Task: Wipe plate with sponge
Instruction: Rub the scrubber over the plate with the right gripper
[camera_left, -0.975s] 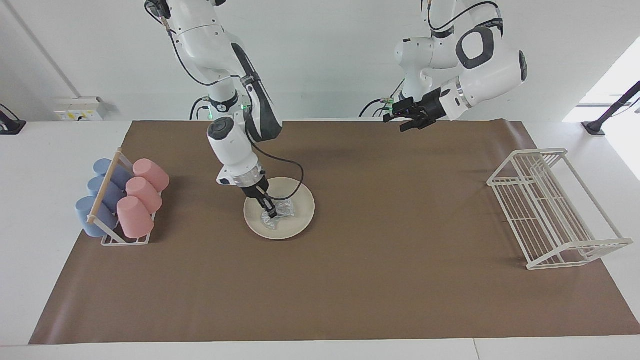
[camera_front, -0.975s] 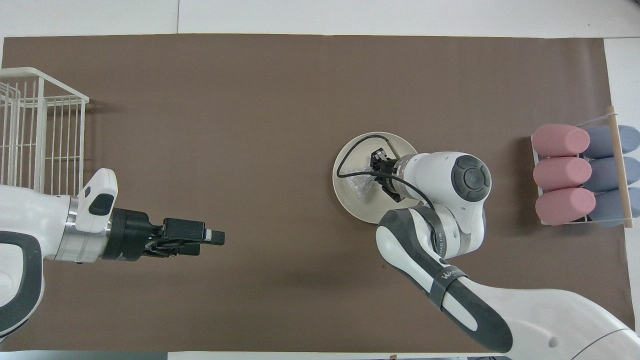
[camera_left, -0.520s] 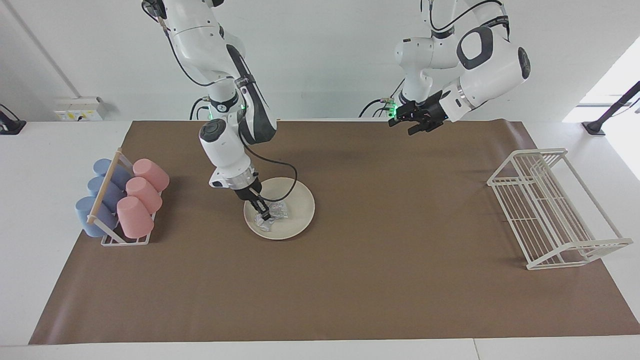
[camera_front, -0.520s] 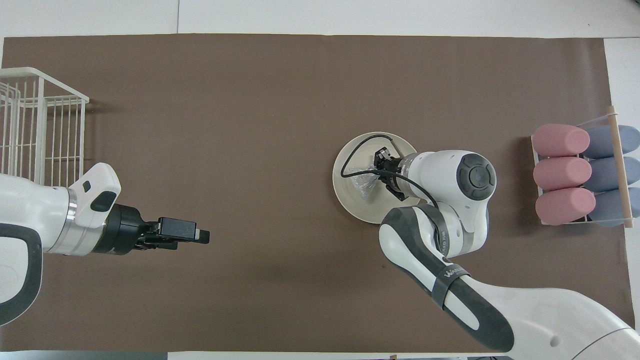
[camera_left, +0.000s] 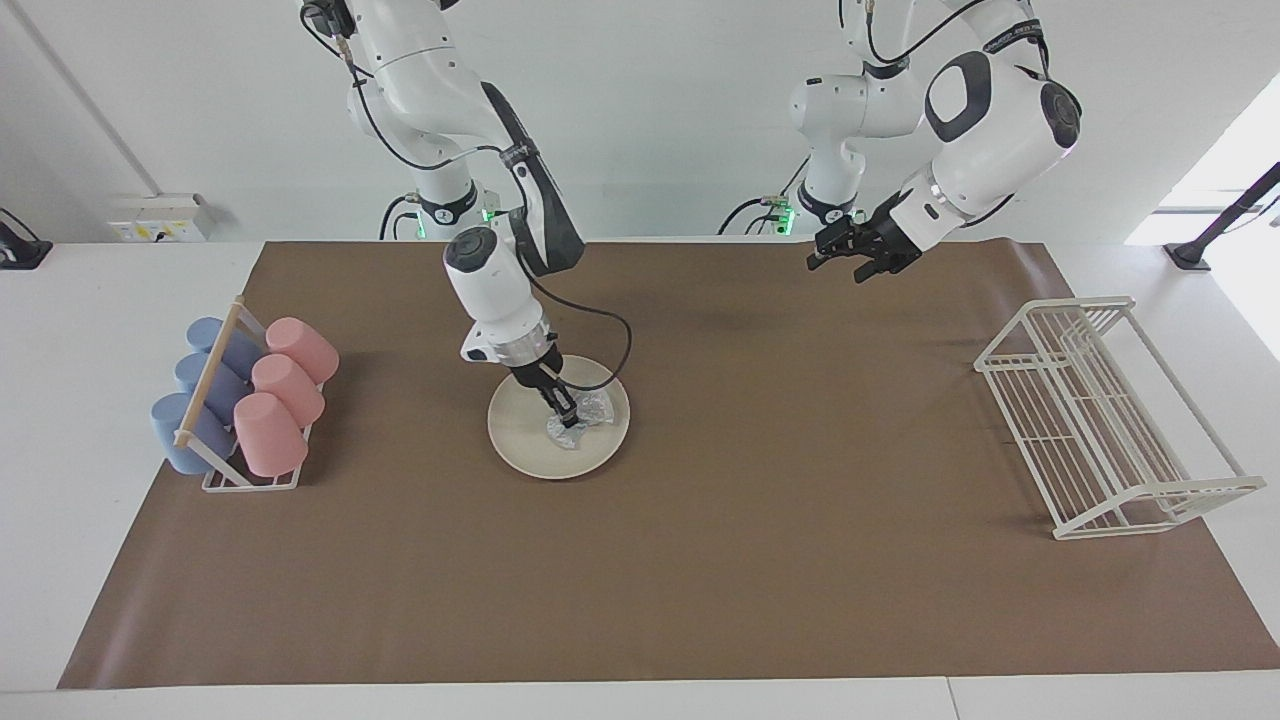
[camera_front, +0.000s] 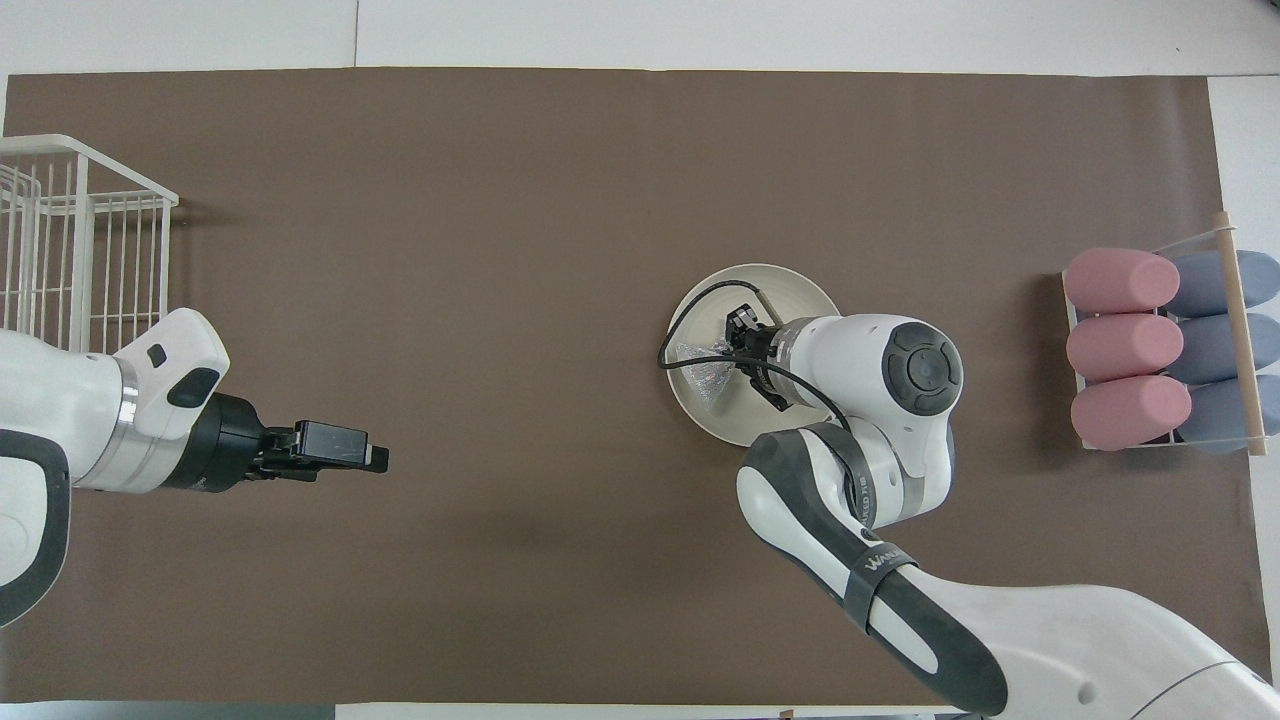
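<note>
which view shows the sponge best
The facing view: the sponge lies in plain sight on the plate, pinched by the right pincer. In the overhead view the right arm's wrist covers much of the sponge, leaving only its edge toward the left arm's end.

Glittery mesh sponge (camera_left: 583, 417), matt plate (camera_left: 525, 438)

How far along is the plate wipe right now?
Done: the right gripper is shut on the sponge and has it down on the plate.
In hand: the wipe itself, with the sponge on the part of the plate toward the left arm's end of the table.
Left: the rest of the plate, then letting go of the sponge. The left gripper is drawing back, open, over the mat.
</note>
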